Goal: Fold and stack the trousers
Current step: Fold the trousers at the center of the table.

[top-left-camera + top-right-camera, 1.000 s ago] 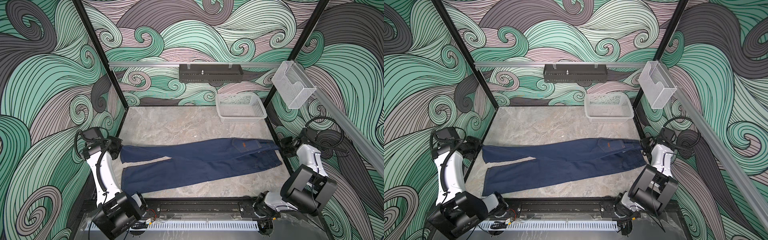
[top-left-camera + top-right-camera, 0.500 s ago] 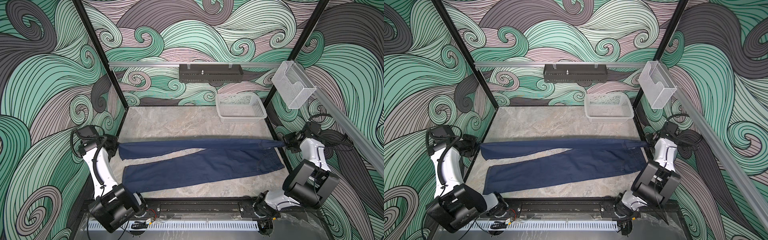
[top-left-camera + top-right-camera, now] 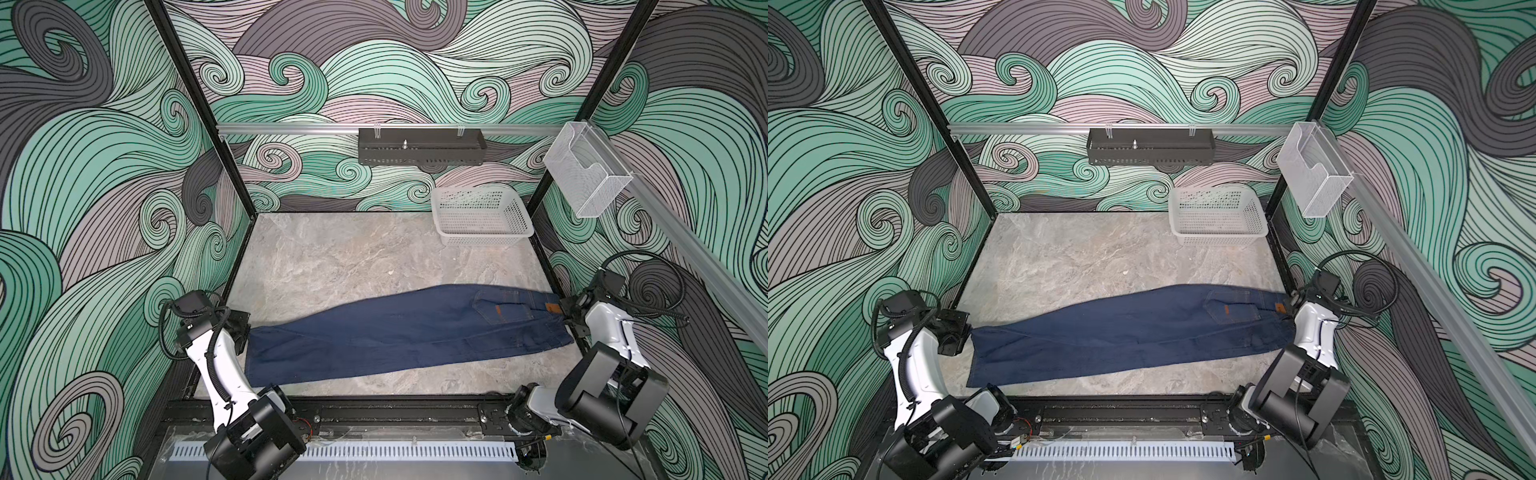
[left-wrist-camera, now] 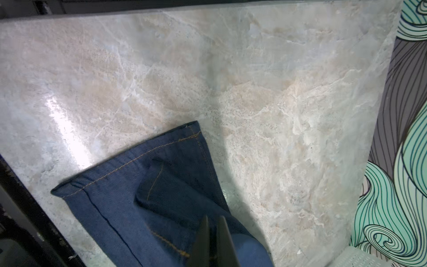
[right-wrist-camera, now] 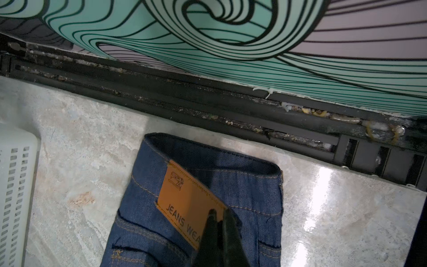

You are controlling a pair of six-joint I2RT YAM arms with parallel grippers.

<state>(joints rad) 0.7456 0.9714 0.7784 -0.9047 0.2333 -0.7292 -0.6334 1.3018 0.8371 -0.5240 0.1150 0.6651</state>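
The trousers (image 3: 395,336) (image 3: 1121,336) are dark blue jeans lying along the front of the table, folded lengthwise with one leg on top of the other and the waist at the right. My left gripper (image 3: 245,332) (image 4: 213,218) is at the hem end, shut on a raised fold of the upper leg's denim (image 4: 161,185). My right gripper (image 3: 563,311) (image 5: 218,211) is shut on the waistband beside the orange-brown leather tag (image 5: 184,201). A back pocket with tan stitching faces up near the waist.
A white perforated basket (image 3: 486,240) (image 3: 1219,239) stands at the back right of the marble table. A black tray (image 3: 419,151) hangs on the back rail and a clear holder (image 3: 586,178) on the right rail. Black frame rails border the table.
The far leg, lifted and stretched taut between both grippers half a second ago, now lies on top of the near leg. Both grippers moved toward the front and lower.
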